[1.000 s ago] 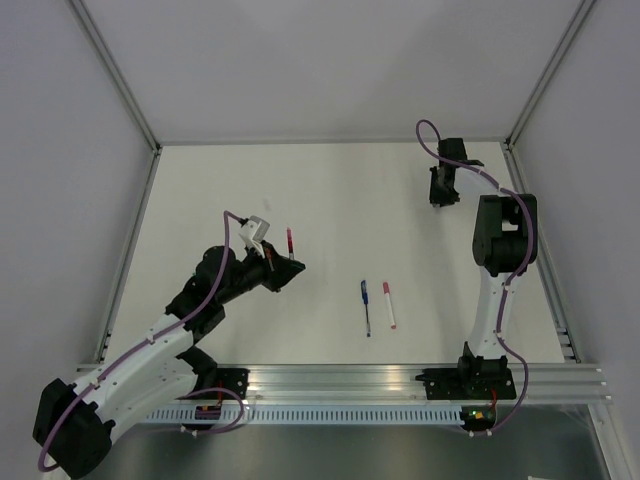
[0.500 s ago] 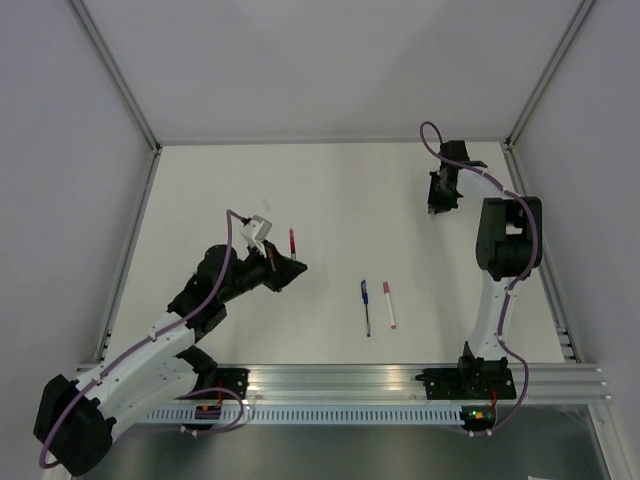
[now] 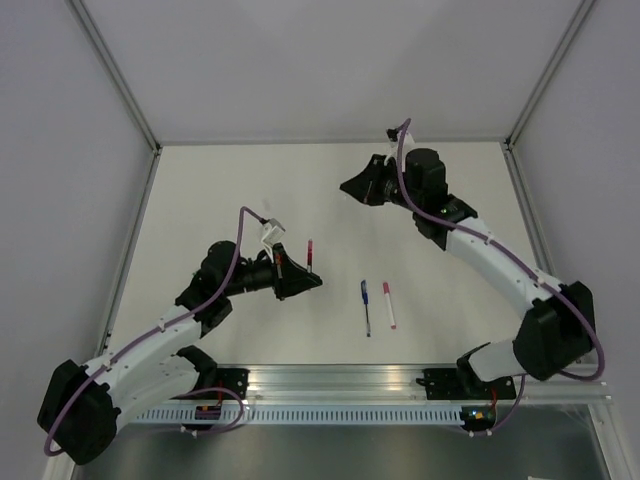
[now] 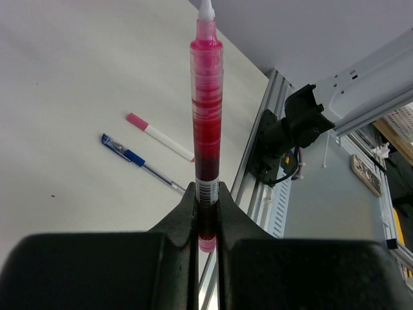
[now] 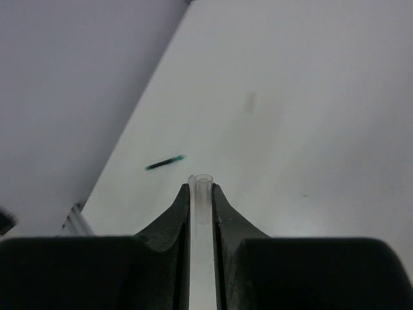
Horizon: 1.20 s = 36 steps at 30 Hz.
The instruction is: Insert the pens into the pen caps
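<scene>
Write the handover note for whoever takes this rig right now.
Left gripper: shut on the red pen, tip pointing outward.
Right gripper: shut on a clear cap, open end forward.
On the table: blue pen and white pen side by side; green pen lies apart.
Done: red pen and cap lifted, not yet joined.
Left: join them, then see to the other three pens.

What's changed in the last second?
The right gripper swung from the far right corner leftward toward mid-table, and now pinches a clear cap. The left gripper, shut on the red pen, shifted slightly right toward it. The blue pen and white pen lie unmoved.
</scene>
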Tool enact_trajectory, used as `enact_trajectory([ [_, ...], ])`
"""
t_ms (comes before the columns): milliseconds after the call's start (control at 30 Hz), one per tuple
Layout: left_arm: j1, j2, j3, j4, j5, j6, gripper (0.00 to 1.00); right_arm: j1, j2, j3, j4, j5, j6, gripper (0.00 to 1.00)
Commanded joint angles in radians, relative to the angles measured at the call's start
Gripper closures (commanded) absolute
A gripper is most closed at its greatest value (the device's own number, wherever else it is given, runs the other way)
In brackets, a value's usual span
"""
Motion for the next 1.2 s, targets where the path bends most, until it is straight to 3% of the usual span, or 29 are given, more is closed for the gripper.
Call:
enact_trajectory([
  [0,-0.003,-0.035,0.034,0.05,0.052,0.005,0.98,0.163,-0.171,-0.065,0.196,0.107,0.063,1.0],
  [167,-0.003,-0.064,0.023,0.064,0.065,0.005,0.98,0.351,-0.283,-0.062,0.208,0.257,0.01,1.0],
  [467,-0.003,-0.169,-0.062,0.25,0.144,-0.044,0.98,0.521,-0.349,-0.167,0.333,0.228,0.045,1.0],
  [800,-0.003,-0.189,-0.086,0.298,0.174,-0.053,0.98,0.56,-0.388,-0.31,0.561,0.233,0.079,1.0],
  [1167,-0.003,-0.19,-0.089,0.304,0.18,-0.049,0.98,0.584,-0.384,-0.289,0.584,0.228,0.051,1.0],
])
